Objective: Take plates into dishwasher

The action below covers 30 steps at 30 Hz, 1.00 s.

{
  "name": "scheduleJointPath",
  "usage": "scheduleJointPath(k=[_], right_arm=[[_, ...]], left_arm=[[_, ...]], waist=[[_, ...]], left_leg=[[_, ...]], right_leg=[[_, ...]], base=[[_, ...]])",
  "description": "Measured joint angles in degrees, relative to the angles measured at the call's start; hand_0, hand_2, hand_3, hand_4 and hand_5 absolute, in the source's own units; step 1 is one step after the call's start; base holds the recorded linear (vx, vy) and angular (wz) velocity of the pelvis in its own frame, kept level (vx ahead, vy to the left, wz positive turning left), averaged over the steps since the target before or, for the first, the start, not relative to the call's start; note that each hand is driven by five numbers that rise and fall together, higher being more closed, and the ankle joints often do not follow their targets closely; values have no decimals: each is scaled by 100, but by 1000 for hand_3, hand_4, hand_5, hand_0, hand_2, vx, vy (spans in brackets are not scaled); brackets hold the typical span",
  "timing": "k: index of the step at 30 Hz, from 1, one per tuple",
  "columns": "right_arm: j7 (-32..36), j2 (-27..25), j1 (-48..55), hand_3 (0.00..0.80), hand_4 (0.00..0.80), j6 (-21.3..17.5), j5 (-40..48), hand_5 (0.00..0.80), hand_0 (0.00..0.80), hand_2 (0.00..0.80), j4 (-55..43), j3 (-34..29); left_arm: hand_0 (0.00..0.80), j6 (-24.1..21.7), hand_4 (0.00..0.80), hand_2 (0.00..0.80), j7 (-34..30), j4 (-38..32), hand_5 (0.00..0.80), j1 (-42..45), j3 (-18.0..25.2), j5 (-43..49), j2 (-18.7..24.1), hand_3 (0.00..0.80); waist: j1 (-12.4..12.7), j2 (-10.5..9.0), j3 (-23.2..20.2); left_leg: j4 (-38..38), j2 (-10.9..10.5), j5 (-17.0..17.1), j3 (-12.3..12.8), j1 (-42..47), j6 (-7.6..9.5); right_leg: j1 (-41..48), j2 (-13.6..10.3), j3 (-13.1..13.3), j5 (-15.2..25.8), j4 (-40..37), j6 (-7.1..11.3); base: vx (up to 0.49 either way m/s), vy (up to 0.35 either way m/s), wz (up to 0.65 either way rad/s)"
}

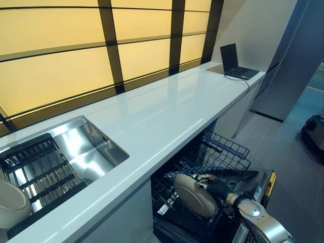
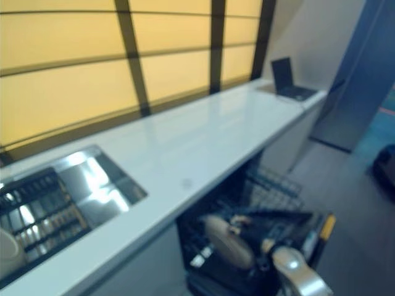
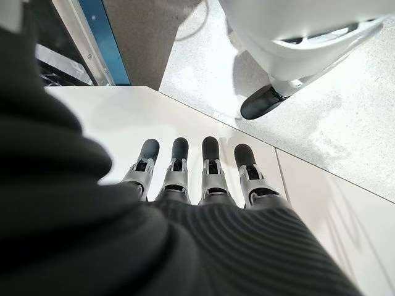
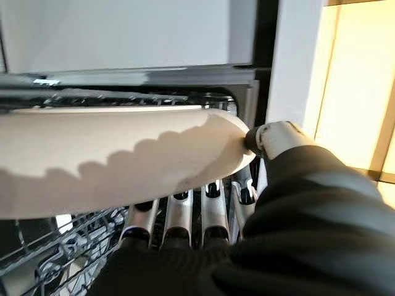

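A cream plate (image 1: 192, 196) is held on edge over the pulled-out lower rack (image 1: 225, 152) of the open dishwasher under the counter. My right hand (image 1: 216, 187) is shut on it. In the right wrist view the thumb (image 4: 271, 139) presses the plate's rim (image 4: 111, 160) while the fingers (image 4: 179, 216) lie under it, with the rack wires below. Another cream dish (image 1: 10, 202) rests in the dark drying rack (image 1: 40, 167) inside the sink. My left hand (image 3: 185, 179) shows only in its own wrist view, fingers straight, holding nothing, above a white panel.
The long white counter (image 1: 167, 111) runs away to the right, with a laptop (image 1: 235, 63) at its far end. The steel sink (image 1: 93, 147) is set into the counter's left part. The dishwasher door (image 1: 264, 186) hangs open beside my right arm.
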Motion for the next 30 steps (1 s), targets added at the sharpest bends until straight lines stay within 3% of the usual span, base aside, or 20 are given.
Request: scheduleJointPath(k=[22,30], right_arm=[[59,-4,-383,800,800,-103,-1543,800,800,800,1172,177],[-7,120,-652,800,800,-134,-1711,800,800,800,1663,469]], left_arm=[[0,31,0,0,-118,-50,0,-79,1,243,13,0],[0,44,0,0,-154,-156,0,-78,-23,350,63,0]], waist=[[282,-50,41],[311,-110,89]], left_leg=[[1,-42,6,-162,-81,10],[1,-68,7,-283,-108,11]], right_leg=[[9,-18,-129,-19,2,24],[39,-29,-233,-52,-1,35]], base=[[6,-2,3],[2,-5,7]])
